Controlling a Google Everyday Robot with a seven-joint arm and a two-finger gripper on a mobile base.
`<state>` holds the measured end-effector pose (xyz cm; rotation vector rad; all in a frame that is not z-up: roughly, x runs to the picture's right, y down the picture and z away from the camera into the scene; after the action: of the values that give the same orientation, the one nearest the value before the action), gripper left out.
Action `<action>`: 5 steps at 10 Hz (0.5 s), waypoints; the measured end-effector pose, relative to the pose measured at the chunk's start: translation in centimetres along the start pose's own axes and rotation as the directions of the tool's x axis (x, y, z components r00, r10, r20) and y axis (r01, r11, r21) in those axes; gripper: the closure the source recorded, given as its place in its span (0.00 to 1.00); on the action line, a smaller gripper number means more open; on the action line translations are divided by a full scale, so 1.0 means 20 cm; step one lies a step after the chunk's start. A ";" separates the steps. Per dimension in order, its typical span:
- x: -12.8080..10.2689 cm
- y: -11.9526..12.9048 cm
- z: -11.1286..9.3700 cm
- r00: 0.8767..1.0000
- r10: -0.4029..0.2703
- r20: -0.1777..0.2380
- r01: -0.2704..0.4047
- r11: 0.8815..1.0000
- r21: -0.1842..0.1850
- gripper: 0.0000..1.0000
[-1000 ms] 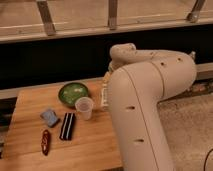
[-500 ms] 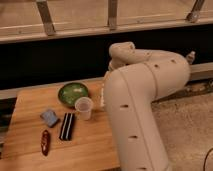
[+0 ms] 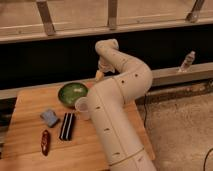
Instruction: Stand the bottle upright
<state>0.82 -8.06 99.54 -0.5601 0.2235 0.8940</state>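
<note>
Wood forms the table that carries everything in reach. Over the last second the arm has folded its forearm leftward, bringing the gripper to the table's back edge, to the right of the green bowl. I judge this to be the approach step; no grasp is made.

Finger state: spread wide, nothing visibly between them.

Bottle location: not confirmed. A small pale shape directly under the wrist is part of the gripper itself. I cannot tell how the bottle lies or whether the gripper touches it.

Surroundings: a translucent cup stands just beside the arm, near the bowl. A blue-grey pad, a black bar and a red object lie further left. A clear bottle on the far ledge is not the target.

Obstruction: the arm hides the table's right half from me, and the bowl and cup crowd the approach.
</note>
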 end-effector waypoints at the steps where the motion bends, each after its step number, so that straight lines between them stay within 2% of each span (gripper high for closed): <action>1: -0.01 0.00 0.02 1.000 0.002 -0.016 -0.002 1.000 -0.005 0.20; 2: 0.01 0.00 0.04 1.000 0.004 -0.030 -0.004 1.000 -0.008 0.20; 5: 0.00 0.00 0.04 0.999 0.003 -0.034 -0.003 1.000 -0.009 0.20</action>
<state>0.77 -7.51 100.20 -0.5840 0.2508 0.8893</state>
